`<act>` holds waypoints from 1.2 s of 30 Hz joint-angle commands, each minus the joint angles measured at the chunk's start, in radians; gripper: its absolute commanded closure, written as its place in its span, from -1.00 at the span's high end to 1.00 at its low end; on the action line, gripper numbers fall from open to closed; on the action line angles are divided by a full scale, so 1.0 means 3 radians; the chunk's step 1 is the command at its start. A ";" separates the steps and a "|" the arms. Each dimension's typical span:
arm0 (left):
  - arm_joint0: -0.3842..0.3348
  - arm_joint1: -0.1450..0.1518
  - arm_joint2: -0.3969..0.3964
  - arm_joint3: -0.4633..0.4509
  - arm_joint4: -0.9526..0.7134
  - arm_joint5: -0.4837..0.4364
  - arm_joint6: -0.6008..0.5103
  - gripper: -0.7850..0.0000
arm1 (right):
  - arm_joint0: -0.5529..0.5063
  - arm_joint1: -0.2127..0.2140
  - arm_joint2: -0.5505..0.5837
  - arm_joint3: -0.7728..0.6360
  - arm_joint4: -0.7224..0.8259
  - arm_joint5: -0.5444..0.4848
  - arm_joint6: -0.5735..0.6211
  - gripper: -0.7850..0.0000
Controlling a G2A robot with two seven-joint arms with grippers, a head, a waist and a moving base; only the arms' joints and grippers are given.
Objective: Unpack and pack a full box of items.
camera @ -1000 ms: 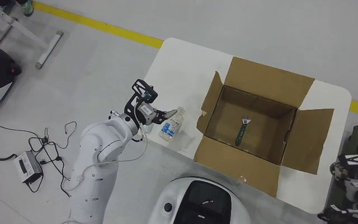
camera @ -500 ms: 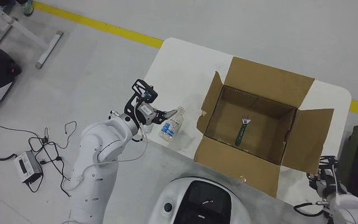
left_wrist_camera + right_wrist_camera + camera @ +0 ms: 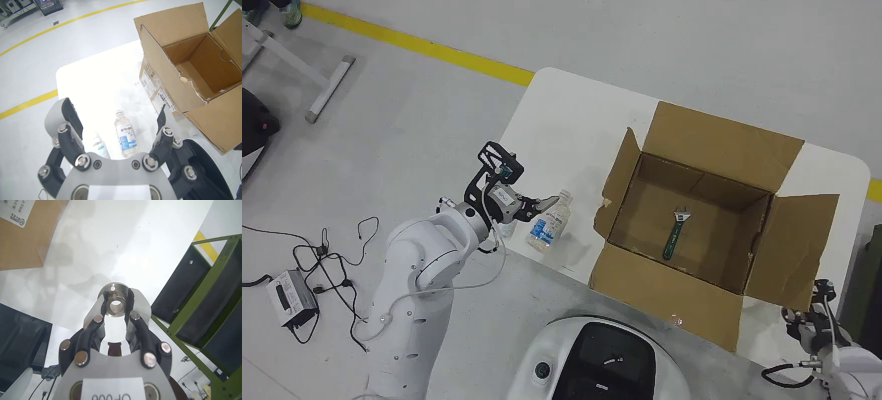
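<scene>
An open cardboard box [image 3: 694, 160] stands on the white table [image 3: 567, 120], and a green-handled wrench [image 3: 674, 232] lies on its floor. Left of the box, a clear bottle [image 3: 548, 222] lies near the table's front edge. My left gripper [image 3: 530, 208] hangs open just beside it. In the left wrist view the clear bottle [image 3: 126, 136] lies between and beyond the open fingers [image 3: 70, 115], with a smaller bottle [image 3: 100, 146] next to it. My right gripper [image 3: 117, 303] is shut on a steel flanged ring [image 3: 115, 300], above the table's front right corner [image 3: 814, 325].
The box's flaps [image 3: 797, 250] spread outward on all sides, one torn flap [image 3: 170, 62] facing the left arm. A green metal rack [image 3: 211, 291] stands off the table's right end. Bare tabletop lies behind the bottles.
My right arm has come in from the right edge toward the table's front right corner, carrying the steel ring. The left arm and the bottles have stayed put.
</scene>
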 commanded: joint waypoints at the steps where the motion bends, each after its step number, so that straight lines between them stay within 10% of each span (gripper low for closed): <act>1: 0.0000 0.0000 0.0000 0.0000 0.0000 0.0000 0.0000 1.00 | -0.0059 0.0000 0.0019 -0.0019 0.0019 -0.0023 0.0017 -1.00; 35: 0.0000 0.0000 0.0000 0.0000 0.0000 0.0000 0.0000 1.00 | 0.0008 0.0015 -0.0435 0.0416 -0.0186 -0.0051 -0.0239 -1.00; 36: 0.0000 0.0000 0.0000 0.0000 0.0000 0.0000 0.0000 1.00 | 0.0015 0.0016 -0.0437 0.0430 -0.0194 -0.0049 -0.0236 -0.76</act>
